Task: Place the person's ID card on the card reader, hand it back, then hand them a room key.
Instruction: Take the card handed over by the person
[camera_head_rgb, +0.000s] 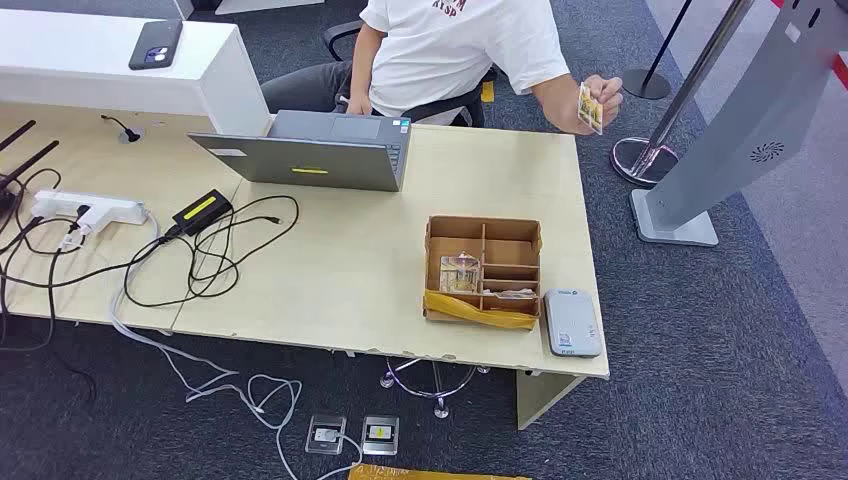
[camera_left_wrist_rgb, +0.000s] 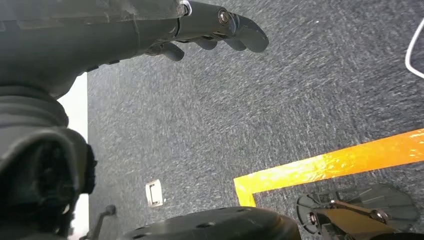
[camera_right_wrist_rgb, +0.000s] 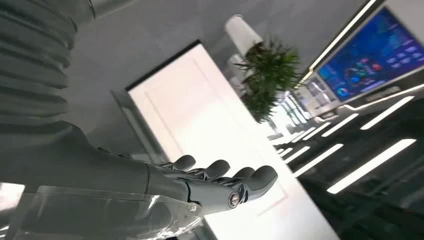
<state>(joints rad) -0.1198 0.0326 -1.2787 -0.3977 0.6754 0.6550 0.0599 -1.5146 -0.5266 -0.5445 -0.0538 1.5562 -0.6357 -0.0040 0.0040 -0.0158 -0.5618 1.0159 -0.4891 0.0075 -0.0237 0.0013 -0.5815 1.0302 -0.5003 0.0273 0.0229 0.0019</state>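
A person in a white shirt (camera_head_rgb: 455, 45) sits behind the desk and holds up an ID card (camera_head_rgb: 590, 107) past the desk's far right corner. The grey card reader (camera_head_rgb: 572, 322) lies at the desk's near right corner. Beside it stands a brown divided box (camera_head_rgb: 484, 268) with key cards (camera_head_rgb: 459, 274) in its compartments. My left hand (camera_left_wrist_rgb: 200, 30) hangs over the carpet, fingers apart, holding nothing. My right hand (camera_right_wrist_rgb: 215, 182) is raised with straight fingers and holds nothing.
A grey laptop (camera_head_rgb: 320, 152) stands open at the desk's back. A power strip (camera_head_rgb: 90, 208), a black adapter (camera_head_rgb: 202, 211) and tangled cables lie on the left. A silver kiosk stand (camera_head_rgb: 720, 140) and a stanchion base (camera_head_rgb: 640, 155) stand on the right.
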